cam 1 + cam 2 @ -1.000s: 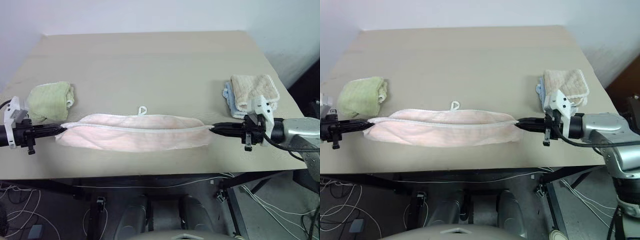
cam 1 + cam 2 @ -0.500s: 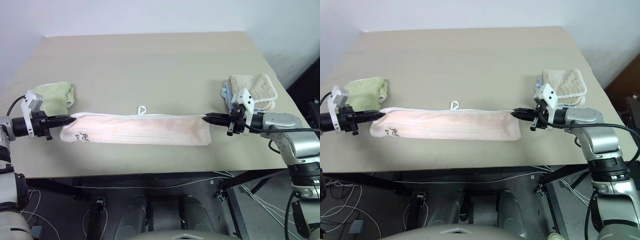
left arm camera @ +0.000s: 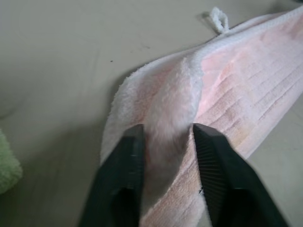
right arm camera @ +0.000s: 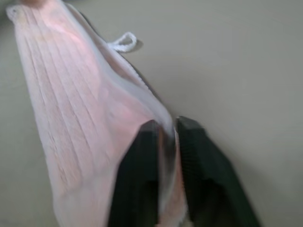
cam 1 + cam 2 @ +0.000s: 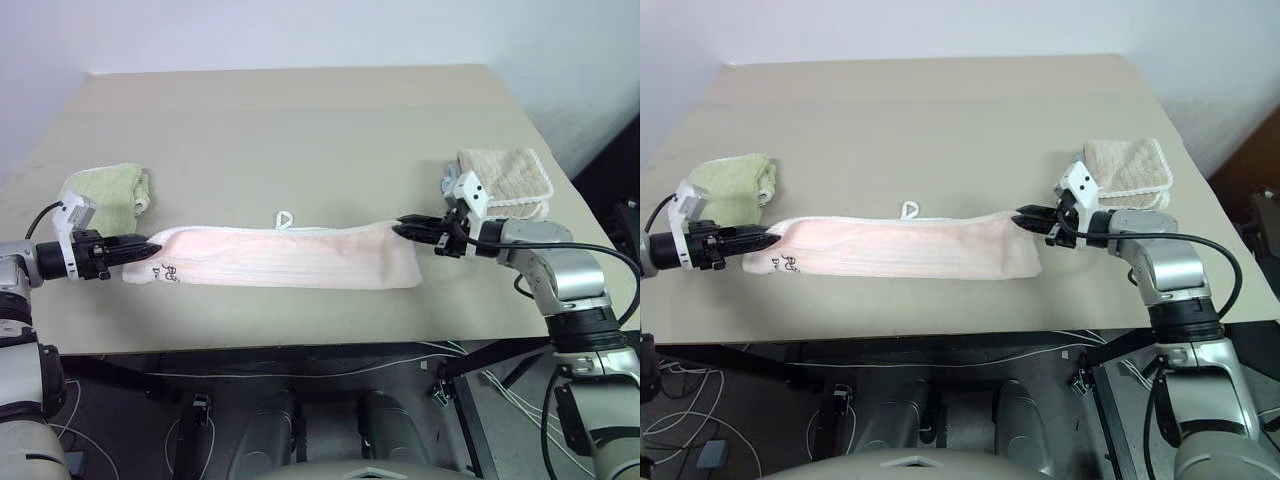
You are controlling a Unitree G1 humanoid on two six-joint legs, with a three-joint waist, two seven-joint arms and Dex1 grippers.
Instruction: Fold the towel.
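Tan table (image 5: 300, 120); wrist views show fingers (image 3: 120, 179) straddling towel (image 5: 285, 257).

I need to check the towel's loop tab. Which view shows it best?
Left eye view: the loop tab lies open on the table at the towel's far edge, centred and unobstructed. The right eye view matches. Both wrist views catch it small, near the frame edge.

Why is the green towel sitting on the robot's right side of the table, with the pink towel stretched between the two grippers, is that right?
Not quite. The green towel sits on the robot's left side of the table, behind the left gripper, as the left eye view shows. The rest holds: the pink towel lies stretched between the left gripper and the right gripper.
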